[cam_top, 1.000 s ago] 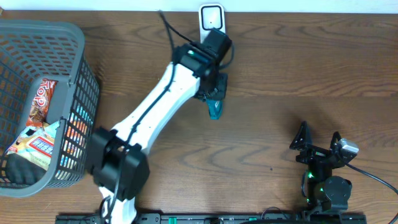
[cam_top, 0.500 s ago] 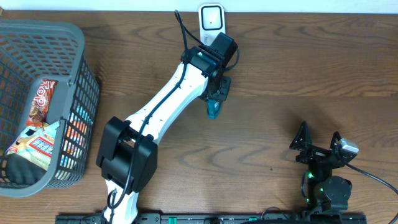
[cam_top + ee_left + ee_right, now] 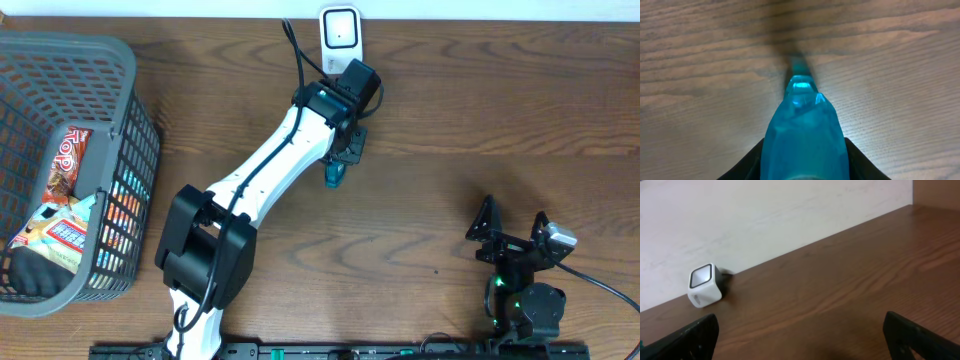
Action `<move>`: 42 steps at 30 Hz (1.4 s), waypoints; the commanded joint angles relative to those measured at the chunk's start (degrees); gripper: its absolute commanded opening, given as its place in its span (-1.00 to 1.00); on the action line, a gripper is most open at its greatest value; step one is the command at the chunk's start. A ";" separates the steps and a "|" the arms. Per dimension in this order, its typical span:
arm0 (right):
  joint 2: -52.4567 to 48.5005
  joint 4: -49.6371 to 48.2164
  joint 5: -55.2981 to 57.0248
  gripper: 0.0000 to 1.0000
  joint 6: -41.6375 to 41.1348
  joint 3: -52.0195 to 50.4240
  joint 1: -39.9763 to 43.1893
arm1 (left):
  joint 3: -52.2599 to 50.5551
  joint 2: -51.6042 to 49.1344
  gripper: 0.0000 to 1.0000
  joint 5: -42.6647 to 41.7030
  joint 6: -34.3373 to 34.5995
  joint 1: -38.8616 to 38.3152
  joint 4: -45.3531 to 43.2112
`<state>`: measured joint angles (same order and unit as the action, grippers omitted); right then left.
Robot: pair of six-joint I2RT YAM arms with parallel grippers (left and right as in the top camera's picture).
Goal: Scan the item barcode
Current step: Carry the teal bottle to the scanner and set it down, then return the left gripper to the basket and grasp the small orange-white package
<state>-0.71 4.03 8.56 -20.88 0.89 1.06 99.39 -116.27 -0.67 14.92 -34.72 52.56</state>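
Note:
My left gripper (image 3: 338, 168) is shut on a translucent teal-blue item (image 3: 334, 176), holding it just in front of the white barcode scanner (image 3: 340, 30) at the table's far edge. In the left wrist view the item (image 3: 804, 132) fills the space between the two black fingers (image 3: 747, 162) and tapers toward the wood below. No barcode shows on it. My right gripper (image 3: 513, 235) rests at the near right, open, with nothing between its fingers (image 3: 920, 335). The scanner (image 3: 705, 285) also shows at the left of the right wrist view.
A grey wire basket (image 3: 70, 160) holding several snack packets stands at the left of the table. A pale wall (image 3: 765, 215) runs along the table's far edge. The right arm's cable (image 3: 600, 285) trails off to the right.
The left arm has swung slightly, drawing the teal item a little left and toward the scanner. The right arm has not moved.

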 commanded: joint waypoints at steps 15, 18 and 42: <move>0.22 0.04 -0.13 0.98 -0.74 -0.20 0.79 | 1.60 2.49 0.99 1.36 0.76 -0.07 0.57; 0.22 0.04 -0.13 0.98 -0.74 -0.20 0.79 | 4.79 6.16 0.96 1.46 -0.20 0.09 3.45; 0.22 0.04 -0.13 0.99 -0.74 -0.20 0.79 | 14.95 31.91 0.96 15.15 22.53 55.23 24.92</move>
<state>-0.71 4.03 8.56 -20.88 0.89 1.06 115.57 -80.47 25.10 29.76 9.87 74.94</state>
